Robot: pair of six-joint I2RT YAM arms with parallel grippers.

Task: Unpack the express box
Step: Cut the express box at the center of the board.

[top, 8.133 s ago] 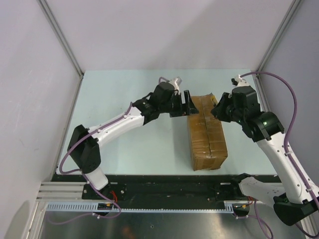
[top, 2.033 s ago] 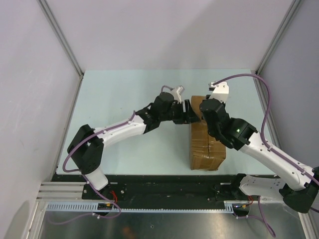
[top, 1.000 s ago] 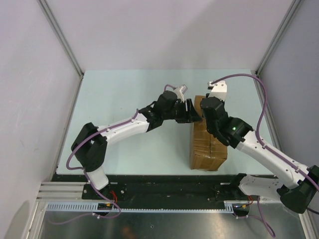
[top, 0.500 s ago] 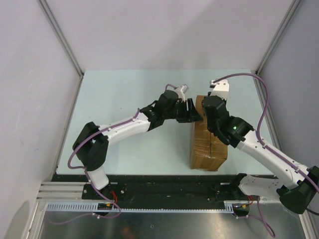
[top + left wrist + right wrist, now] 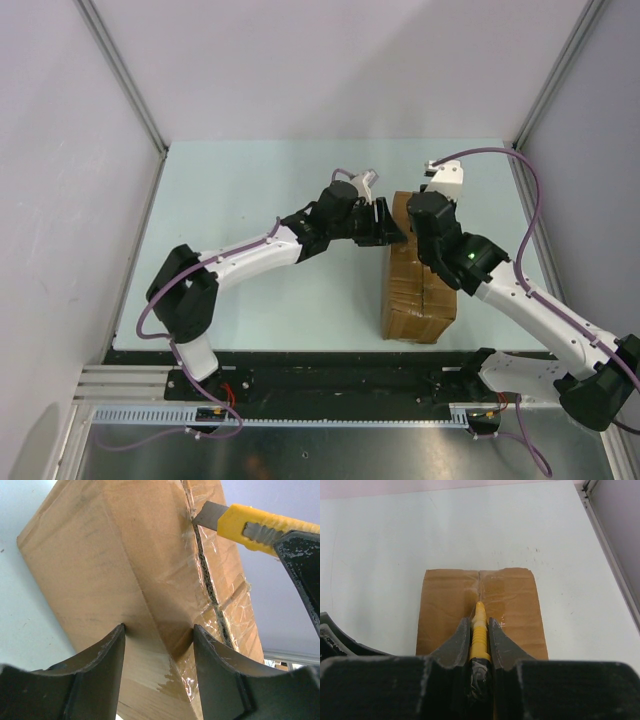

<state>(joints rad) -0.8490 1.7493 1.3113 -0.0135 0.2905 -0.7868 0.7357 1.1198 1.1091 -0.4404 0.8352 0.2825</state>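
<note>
Cardboard express box (image 5: pixel 418 285) lies flat on the bench (image 5: pixel 250 190), right of centre, long axis running away from the arm bases. Left claw (image 5: pixel 159 630) is half closed, pinching the box's left edge. Right claw (image 5: pixel 479 625) is clamped on a yellow utility knife (image 5: pixel 250 527) above the box, blade tip at the taped centre seam near the box's far end. Box looks stiff-walled and probably light, with slick tape, so it's likely to skid under blade drag. Brace the side walls or corners, not the top flaps.
</note>
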